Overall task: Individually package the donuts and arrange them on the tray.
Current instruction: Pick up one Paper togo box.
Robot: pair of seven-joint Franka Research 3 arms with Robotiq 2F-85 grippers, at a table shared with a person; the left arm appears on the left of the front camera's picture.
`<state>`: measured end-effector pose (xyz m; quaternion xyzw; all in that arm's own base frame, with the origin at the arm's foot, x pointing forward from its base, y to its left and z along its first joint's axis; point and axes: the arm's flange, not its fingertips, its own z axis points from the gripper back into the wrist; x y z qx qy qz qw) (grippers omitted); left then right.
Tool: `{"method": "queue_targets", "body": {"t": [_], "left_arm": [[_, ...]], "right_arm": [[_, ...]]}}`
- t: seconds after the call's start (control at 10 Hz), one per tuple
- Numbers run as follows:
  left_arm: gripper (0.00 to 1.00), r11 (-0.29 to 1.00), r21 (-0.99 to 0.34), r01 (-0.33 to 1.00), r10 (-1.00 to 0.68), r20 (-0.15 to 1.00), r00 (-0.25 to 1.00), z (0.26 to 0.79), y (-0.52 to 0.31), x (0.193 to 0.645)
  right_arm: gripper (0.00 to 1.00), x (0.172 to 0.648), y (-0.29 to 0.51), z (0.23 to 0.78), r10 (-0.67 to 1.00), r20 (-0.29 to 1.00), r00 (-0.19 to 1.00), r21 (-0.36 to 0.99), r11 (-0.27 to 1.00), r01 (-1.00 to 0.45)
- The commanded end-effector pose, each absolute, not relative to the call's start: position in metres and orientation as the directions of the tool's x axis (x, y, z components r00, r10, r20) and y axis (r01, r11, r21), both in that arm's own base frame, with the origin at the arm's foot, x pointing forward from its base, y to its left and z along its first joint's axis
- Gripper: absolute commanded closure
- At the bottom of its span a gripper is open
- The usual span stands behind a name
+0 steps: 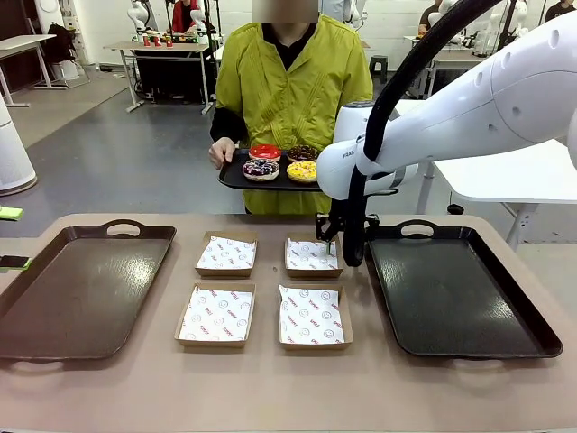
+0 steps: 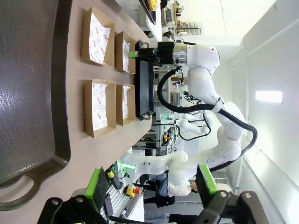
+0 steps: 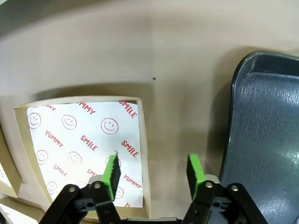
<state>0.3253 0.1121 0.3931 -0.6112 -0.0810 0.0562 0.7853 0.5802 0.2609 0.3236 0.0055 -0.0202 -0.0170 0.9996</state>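
Observation:
Several donuts lie on a small black tray (image 1: 233, 176) that a person in a yellow jacket holds at the far side: red (image 1: 264, 152), chocolate (image 1: 302, 152), dark drizzled (image 1: 261, 169) and yellow (image 1: 302, 170). My right gripper (image 1: 335, 242) hangs low over the right edge of the far right paper-lined box (image 1: 311, 256). In the right wrist view its fingers (image 3: 111, 172) stand apart astride that box's right wall (image 3: 145, 154), one pad over the liner, one over the table; right gripper (image 3: 153, 173) holds nothing. My left gripper (image 2: 152, 184) is open and empty, near the handle of the brown tray (image 2: 32, 93).
Three more lined cardboard boxes (image 1: 226, 254) (image 1: 215, 315) (image 1: 312, 317) sit mid-table. A large brown tray (image 1: 81, 289) lies at the left, a large black tray (image 1: 451, 293) at the right, its rim (image 3: 233, 121) close beside my right fingers.

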Motion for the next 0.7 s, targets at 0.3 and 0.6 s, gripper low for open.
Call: {"method": "queue_targets", "body": {"t": [0.3, 0.6], "left_arm": [[0.00, 0.235, -0.972, 0.014, 0.201, 0.062, 0.978, 0.3951, 0.1127, 0.3262], [0.00, 0.235, -0.972, 0.014, 0.201, 0.062, 0.978, 0.3951, 0.1127, 0.3262]], "right_arm": [[1.00, 0.5825, 0.2587, 0.3260, -0.039, 0.005, 0.999, 0.044, 0.998, 0.039], [1.00, 0.5813, 0.2551, 0.3240, -0.070, -0.016, 0.997, 0.057, 0.996, 0.071]]}}
